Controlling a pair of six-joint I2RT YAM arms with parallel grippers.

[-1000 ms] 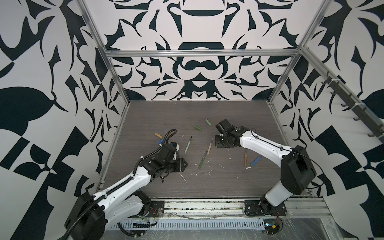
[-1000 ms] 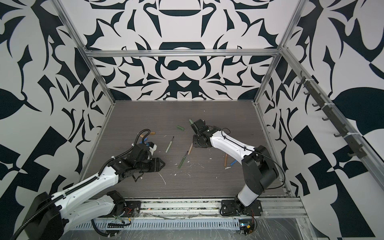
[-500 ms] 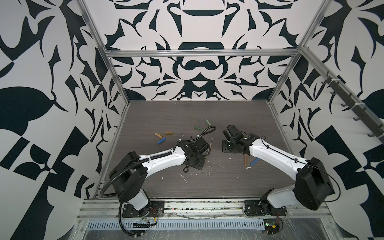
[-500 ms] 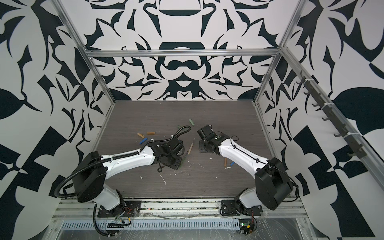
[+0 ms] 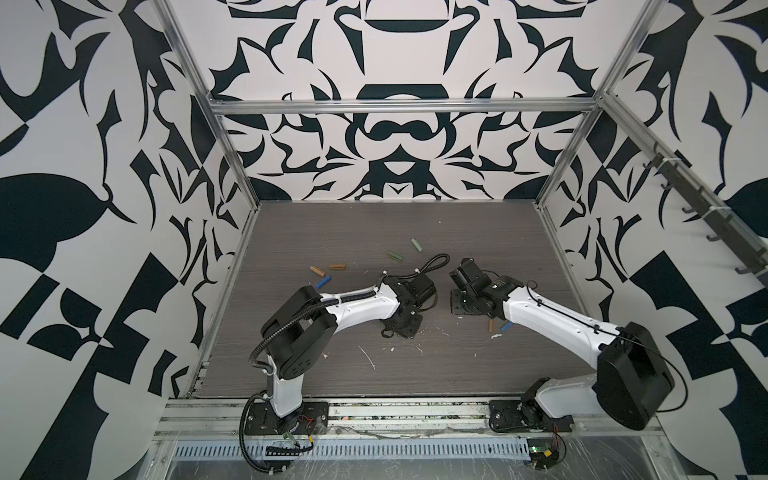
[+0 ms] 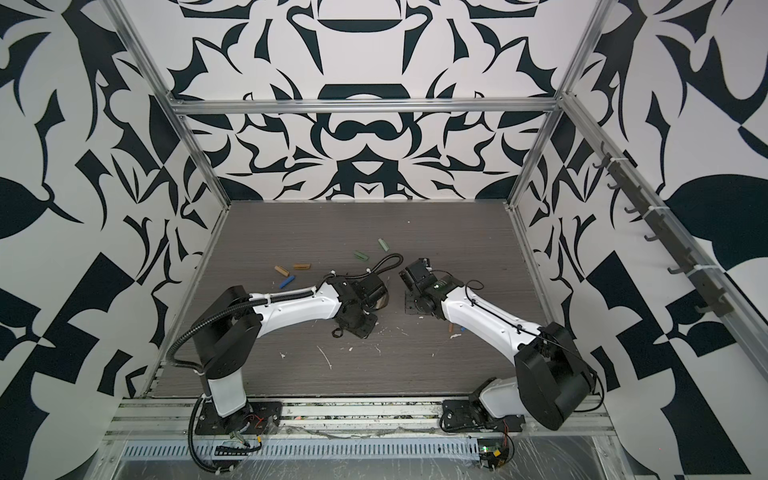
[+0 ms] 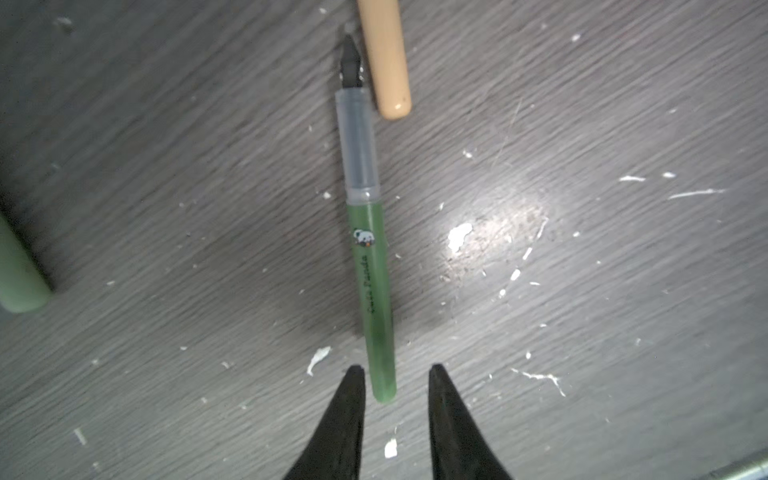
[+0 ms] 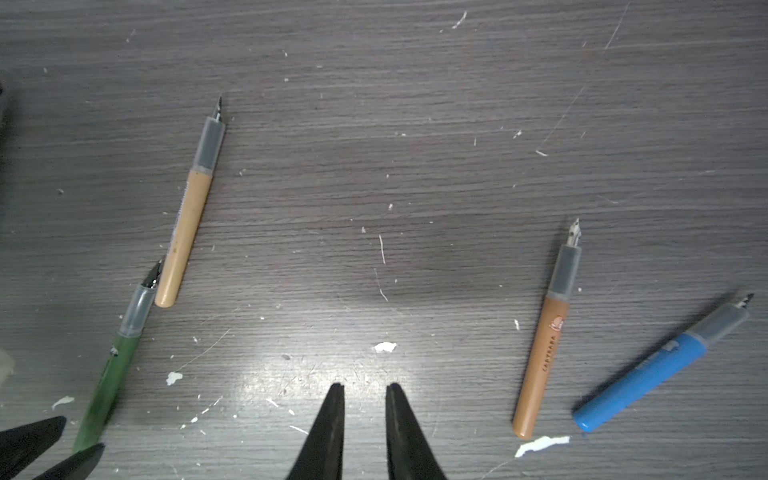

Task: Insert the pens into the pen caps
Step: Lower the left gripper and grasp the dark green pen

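While the left tool [image 7: 395,368] is straddling the blunt end of a glossy dark green pen [image 7: 370,270], tapered black jaws standing narrowly apart around it, the right tool [image 8: 365,386] is hovering narrow and empty over the scratched, wood-grain worktop [image 8: 415,124]. A tan pen [image 8: 185,224], an orange-brown pen [image 8: 544,349] and a blue pen [image 8: 648,374] are lying uncapped; five stubby caps [image 5: 395,255] are sitting scattered toward the back wall.

Bright central glare, softly blurred wrist views.

pen caps [image 6: 302,266]: five, loose | table [image 6: 415,378]: white flecks [image 6: 324,357] scattered
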